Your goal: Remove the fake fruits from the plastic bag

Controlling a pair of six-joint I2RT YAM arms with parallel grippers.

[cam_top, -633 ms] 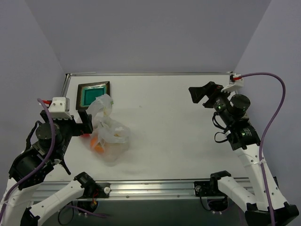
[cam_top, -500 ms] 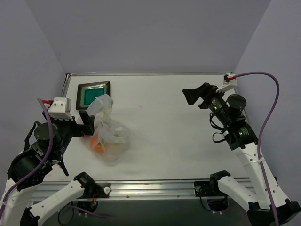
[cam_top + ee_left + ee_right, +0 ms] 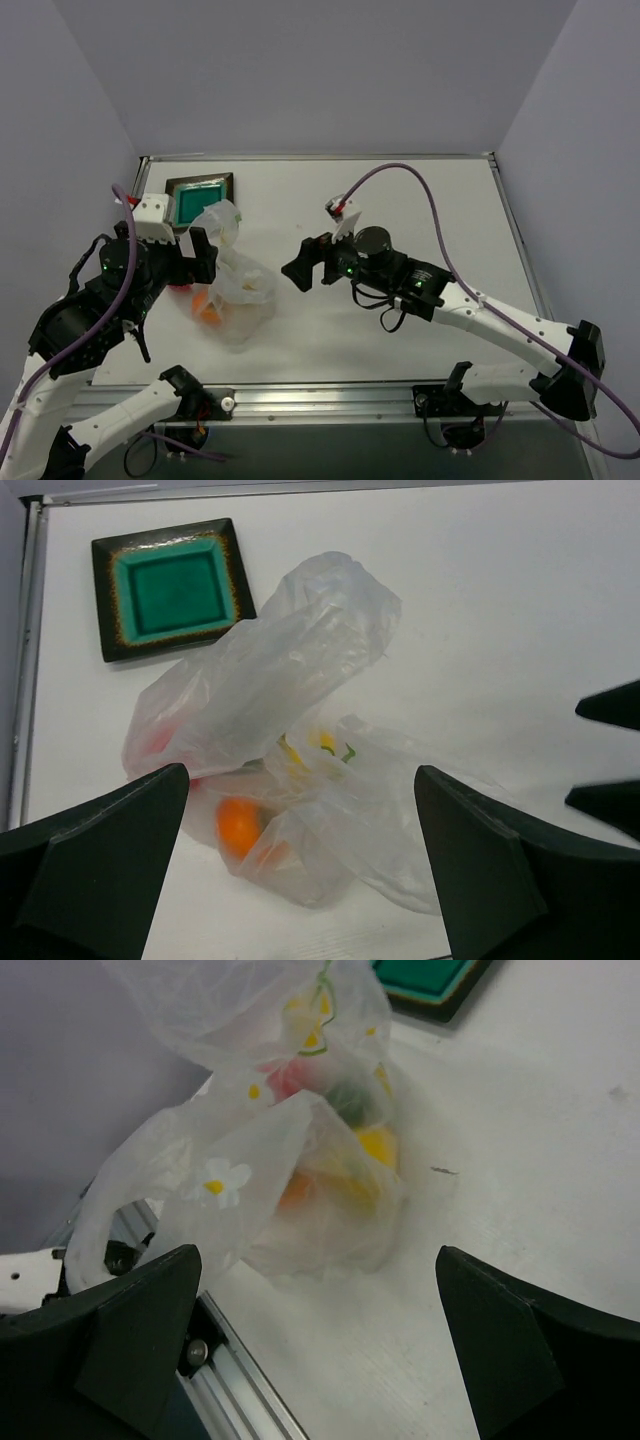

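At the left of the table (image 3: 420, 200), top view: plastic bag (image 3: 235, 285) lies with the left gripper (image 3: 195, 265) at its left edge and the right gripper (image 3: 305, 262) just beside its right, both spread wide, empty. Left wrist: bag ahead between the jaws, orange fruit (image 3: 240, 825) inside. Right wrist: bag ahead, apart, yellow fruit (image 3: 375, 1145) inside.

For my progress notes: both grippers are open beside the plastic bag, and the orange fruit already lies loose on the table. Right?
No: the orange fruit is inside the plastic bag, as the left wrist view shows. The left gripper and right gripper are open beside the bag.
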